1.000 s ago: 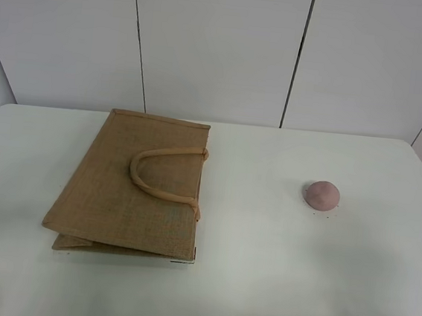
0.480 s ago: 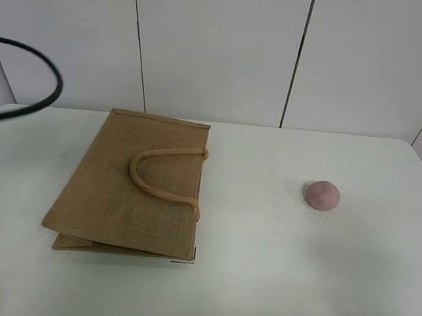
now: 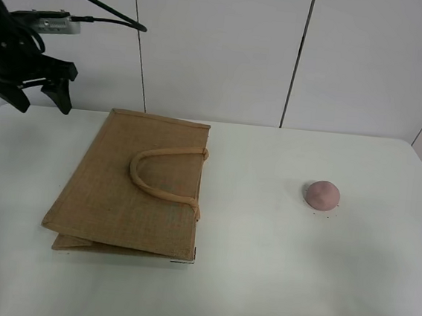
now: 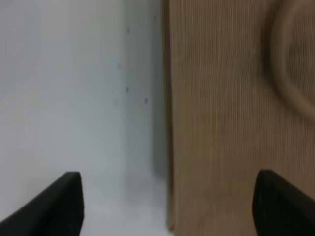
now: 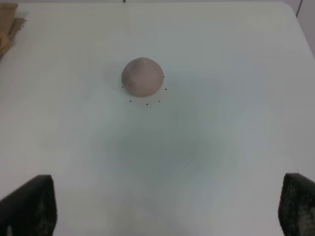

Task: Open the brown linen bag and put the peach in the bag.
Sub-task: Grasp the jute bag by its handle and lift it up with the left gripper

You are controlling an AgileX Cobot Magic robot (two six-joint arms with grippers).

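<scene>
**Bag at left, peach at right, both on the table**

The brown linen bag (image 3: 103,192) lies flat on the table (image 3: 258,289), left of centre in the high view. Its loop handle (image 3: 133,171) rests on top of it, toward its right edge. The peach (image 3: 322,195) sits on the table at centre right, well apart from the bag. The left gripper (image 3: 43,104) hangs in the upper left of the frame, beyond the bag's far left corner.
</scene>
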